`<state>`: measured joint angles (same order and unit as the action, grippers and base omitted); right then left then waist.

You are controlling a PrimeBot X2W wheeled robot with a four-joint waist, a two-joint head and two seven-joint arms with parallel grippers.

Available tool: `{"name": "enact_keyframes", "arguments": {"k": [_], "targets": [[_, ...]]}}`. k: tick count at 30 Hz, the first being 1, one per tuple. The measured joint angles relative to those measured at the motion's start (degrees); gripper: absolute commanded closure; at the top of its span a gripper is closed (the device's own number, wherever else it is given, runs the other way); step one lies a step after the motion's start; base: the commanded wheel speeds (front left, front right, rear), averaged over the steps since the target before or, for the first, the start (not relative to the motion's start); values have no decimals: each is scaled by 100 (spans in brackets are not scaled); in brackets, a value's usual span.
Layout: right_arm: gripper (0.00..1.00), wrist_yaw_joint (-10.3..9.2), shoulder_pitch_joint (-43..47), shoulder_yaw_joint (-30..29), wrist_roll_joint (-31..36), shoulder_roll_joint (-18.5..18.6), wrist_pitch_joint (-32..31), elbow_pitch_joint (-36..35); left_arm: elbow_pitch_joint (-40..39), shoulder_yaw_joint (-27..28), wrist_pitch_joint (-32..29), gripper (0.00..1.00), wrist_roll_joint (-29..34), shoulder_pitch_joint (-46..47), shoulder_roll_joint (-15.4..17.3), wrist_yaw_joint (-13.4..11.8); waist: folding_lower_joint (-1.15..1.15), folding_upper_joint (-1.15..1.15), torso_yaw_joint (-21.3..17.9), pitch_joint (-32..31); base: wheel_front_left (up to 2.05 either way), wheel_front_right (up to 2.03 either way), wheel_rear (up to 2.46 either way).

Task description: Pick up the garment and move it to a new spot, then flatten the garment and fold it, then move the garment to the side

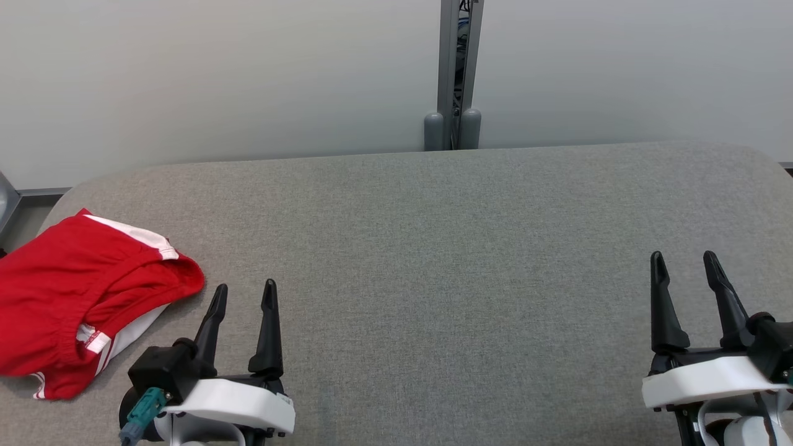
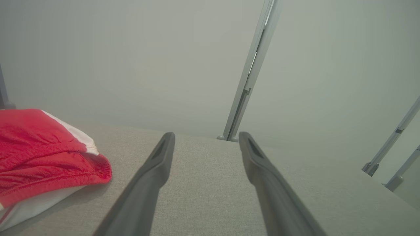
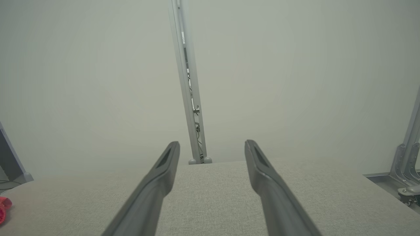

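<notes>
Fingers of the left gripper (image 1: 245, 285) and right gripper (image 1: 683, 254) stand wide apart, holding nothing. The red garment (image 1: 68, 297) lies crumpled at the tabletop's (image 1: 433, 279) left edge, beside the left gripper.

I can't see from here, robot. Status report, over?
Left claw open, empty. Right claw open, empty. Crumpled red-and-white fabric garment beside left claw, untouched. Nothing between them.
</notes>
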<state>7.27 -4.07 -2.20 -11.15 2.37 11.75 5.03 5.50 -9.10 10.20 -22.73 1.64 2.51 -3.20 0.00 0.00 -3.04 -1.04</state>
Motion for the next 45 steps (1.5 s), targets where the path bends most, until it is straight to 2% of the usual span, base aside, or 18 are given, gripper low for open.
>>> {"name": "enact_keyframes", "arguments": {"k": [13,32,45], "targets": [[0,5,-3,14,508,10,124,151,289,-207,193,0,506,-9,8,-87,0,0,-31,-7,0,0,0],[0,8,-11,-55,831,21,292,454,456,-207,434,0,578,-105,21,-172,0,0,-89,-59,0,0,0],[0,15,-41,-52,804,24,323,656,695,-245,493,0,659,-103,23,-171,0,0,-104,-74,0,0,0]]}}
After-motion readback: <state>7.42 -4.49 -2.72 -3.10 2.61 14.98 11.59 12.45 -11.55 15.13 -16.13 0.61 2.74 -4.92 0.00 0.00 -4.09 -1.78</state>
